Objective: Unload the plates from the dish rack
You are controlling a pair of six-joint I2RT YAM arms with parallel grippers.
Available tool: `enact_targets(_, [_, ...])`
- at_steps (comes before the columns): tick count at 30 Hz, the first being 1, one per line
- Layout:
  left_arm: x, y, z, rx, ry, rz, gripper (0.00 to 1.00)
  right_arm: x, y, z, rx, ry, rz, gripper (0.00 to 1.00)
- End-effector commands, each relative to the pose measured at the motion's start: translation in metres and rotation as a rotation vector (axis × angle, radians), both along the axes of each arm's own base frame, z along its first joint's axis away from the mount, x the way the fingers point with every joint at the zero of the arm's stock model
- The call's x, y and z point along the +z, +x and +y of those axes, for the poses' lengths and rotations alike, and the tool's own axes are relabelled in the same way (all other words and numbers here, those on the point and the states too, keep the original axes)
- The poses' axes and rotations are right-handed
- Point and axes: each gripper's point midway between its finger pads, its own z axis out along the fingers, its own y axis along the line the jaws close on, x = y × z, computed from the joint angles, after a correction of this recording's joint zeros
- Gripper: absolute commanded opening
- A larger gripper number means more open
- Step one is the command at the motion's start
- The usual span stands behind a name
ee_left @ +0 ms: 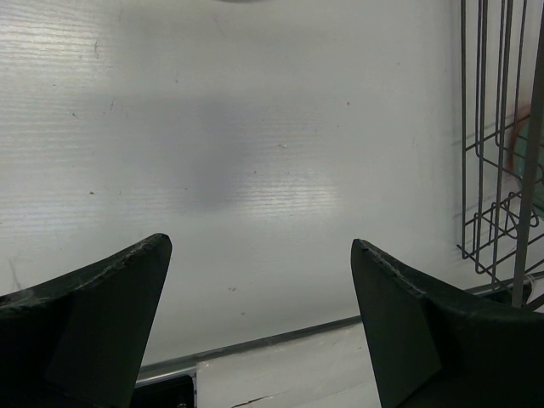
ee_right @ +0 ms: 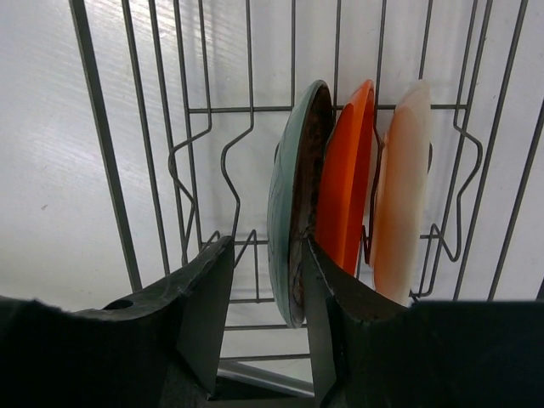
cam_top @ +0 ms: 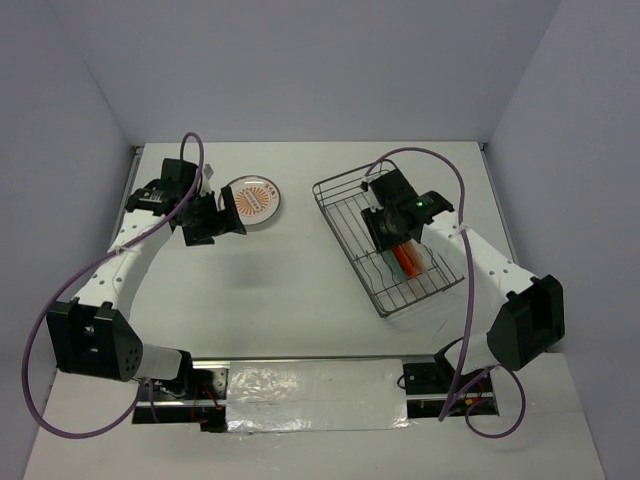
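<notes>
Grasp on teal plate (ee_right: 285, 195): right gripper (ee_right: 268, 246) down inside dish rack (cam_top: 348, 215), just right of middle of worktop. Fingers apart, straddling plate rim, no pinch yet. Orange plate (ee_right: 348, 178) upright just beside, cream plate (ee_right: 404, 187) beyond.

Likely best: centre rim between pads, keep one finger clear of orange plate in narrow gap, close firmly, lift straight up past divider wires.

Sunburst plate (cam_top: 250, 203) lies flat toward far left corner. Left gripper (ee_left: 259, 246) near it, wide open, empty.

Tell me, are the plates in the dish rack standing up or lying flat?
Standing on edge: the teal plate, orange plate and pale plate sit upright side by side in the dish rack.
</notes>
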Motion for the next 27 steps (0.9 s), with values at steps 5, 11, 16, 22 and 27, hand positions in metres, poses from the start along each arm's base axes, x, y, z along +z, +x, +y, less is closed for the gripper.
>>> enact_targets(5, [0.004,-0.004,-0.003,-0.040,-0.009,-0.019,0.99,-0.018,0.012,0.001,-0.007,0.012,0.010,0.32])
enact_targets(11, [0.000,-0.005,-0.004,-0.047,-0.009,-0.002,1.00,-0.018,0.011,0.005,0.007,0.035,0.021,0.22])
enact_targets(16, [0.002,-0.001,-0.006,-0.047,-0.014,-0.003,1.00,0.006,0.013,0.008,0.024,0.068,0.004,0.10])
enact_targets(22, [0.011,0.007,-0.010,-0.049,-0.040,-0.013,0.99,0.044,0.014,0.014,0.029,0.125,0.003,0.05])
enact_targets(27, [0.024,0.014,-0.016,-0.048,-0.071,-0.022,1.00,0.093,0.009,0.025,0.047,0.210,0.008,0.06])
